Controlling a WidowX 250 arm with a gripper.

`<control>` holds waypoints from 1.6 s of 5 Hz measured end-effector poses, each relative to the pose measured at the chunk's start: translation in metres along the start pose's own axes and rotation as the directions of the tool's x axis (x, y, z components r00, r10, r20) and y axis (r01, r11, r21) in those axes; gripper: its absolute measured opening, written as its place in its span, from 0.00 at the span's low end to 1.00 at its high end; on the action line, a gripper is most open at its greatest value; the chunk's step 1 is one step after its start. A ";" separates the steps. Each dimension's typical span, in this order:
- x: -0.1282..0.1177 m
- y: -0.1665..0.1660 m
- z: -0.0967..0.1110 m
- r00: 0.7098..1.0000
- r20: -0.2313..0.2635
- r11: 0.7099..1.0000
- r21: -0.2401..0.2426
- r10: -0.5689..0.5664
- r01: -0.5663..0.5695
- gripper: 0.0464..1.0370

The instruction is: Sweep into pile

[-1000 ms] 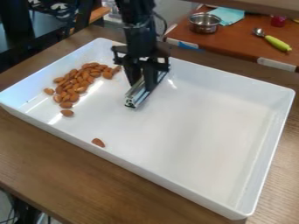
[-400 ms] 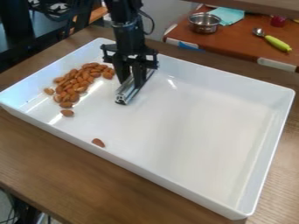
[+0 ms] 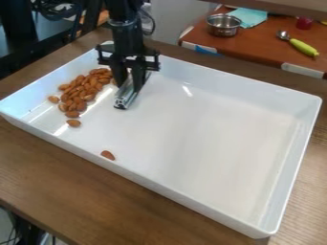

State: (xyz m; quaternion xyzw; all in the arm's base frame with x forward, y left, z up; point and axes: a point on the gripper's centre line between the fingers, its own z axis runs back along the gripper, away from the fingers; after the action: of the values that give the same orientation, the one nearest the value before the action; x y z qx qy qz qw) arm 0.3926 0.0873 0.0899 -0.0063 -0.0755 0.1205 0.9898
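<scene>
The gripper (image 3: 129, 82) hangs over the upper left part of the white tray (image 3: 211, 143), shut on a silver metal bar (image 3: 127, 95). The bar is low at the tray floor, its near end pointing toward the camera. Just left of it lies a cluster of brown almonds (image 3: 81, 91), partly hidden behind the gripper at its upper right end. One almond (image 3: 74, 123) lies at the cluster's lower end, and a lone almond (image 3: 108, 155) rests by the tray's near wall.
The tray's raised walls surround the work area on a brown wooden table (image 3: 83, 177). Behind, a reddish counter holds a metal pot (image 3: 223, 26), a teal cloth (image 3: 248, 17) and a spoon with a green handle (image 3: 303, 47).
The gripper and the metal bar have moved left across the tray, close up to the almond cluster. The lone almond by the near wall has stayed put.
</scene>
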 end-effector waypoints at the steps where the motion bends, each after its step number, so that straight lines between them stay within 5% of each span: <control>1: 0.002 0.010 0.000 0.996 0.019 0.994 0.077 0.082 -0.083 0.32; 2: -0.002 0.011 0.005 0.979 0.055 0.971 0.129 0.196 -0.202 0.32; 4: -0.017 0.011 0.007 0.906 0.108 0.900 0.116 0.409 -0.420 0.32; 5: -0.022 0.002 0.008 0.926 0.112 0.923 0.100 0.361 -0.372 0.32; 6: -0.026 -0.025 0.019 0.974 0.103 0.979 0.015 0.203 -0.205 0.32; 7: -0.045 -0.057 0.033 0.994 0.104 0.996 -0.088 0.018 -0.008 0.32; 8: -0.071 -0.082 0.034 0.989 0.081 0.983 -0.131 -0.121 0.130 0.32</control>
State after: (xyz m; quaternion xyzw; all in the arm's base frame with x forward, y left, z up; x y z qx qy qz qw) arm 0.3389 -0.0095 0.1158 -0.0646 -0.1197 0.0526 0.9893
